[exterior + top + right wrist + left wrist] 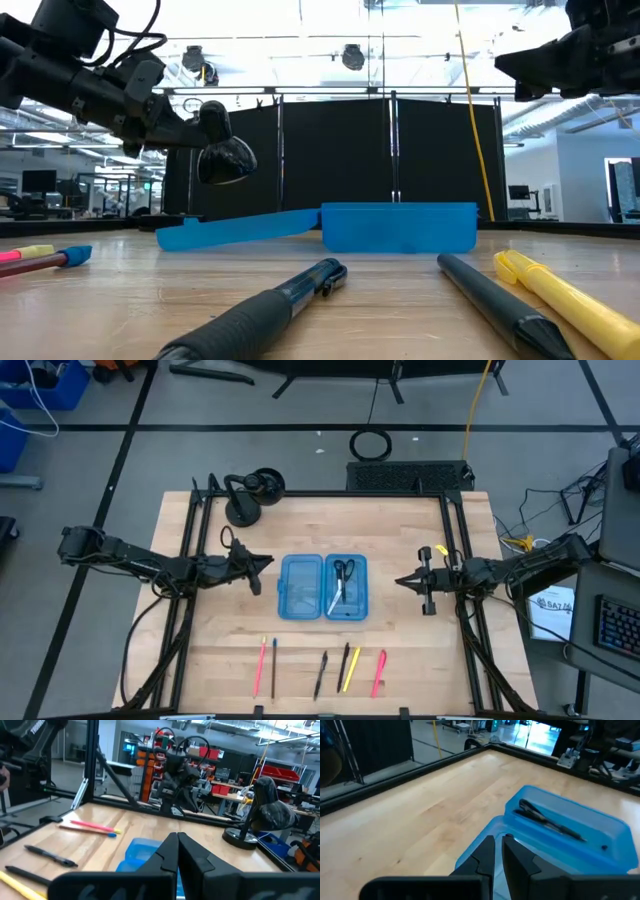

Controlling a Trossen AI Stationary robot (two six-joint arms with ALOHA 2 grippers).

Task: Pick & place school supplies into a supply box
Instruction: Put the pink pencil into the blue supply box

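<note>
Grippers hover empty above the wooden table (pixel 400 650): the left gripper (pixel 262 563), fingers nearly together, just left of the open blue box (pixel 323 587), the right gripper (pixel 404 581) pinched shut, right of it. Scissors (pixel 341 577) lie in the box's right half, and pens (pixel 322 672) sit in a row along the near edge. A black lamp (pixel 250 495) stands at the far left corner, with a dark curtain (pixel 340 160) and workshop benches (pixel 225 775) beyond.

Overhead, table-level, two wrists — shared box (pixel 323 587)

A translucent blue supply box (pixel 324 588) holds black-handled scissors (pixel 342 573) on a pale wood-grain table (pixel 400 650); pink, black and yellow pens (pixel 349 669) lie nearby.
</note>
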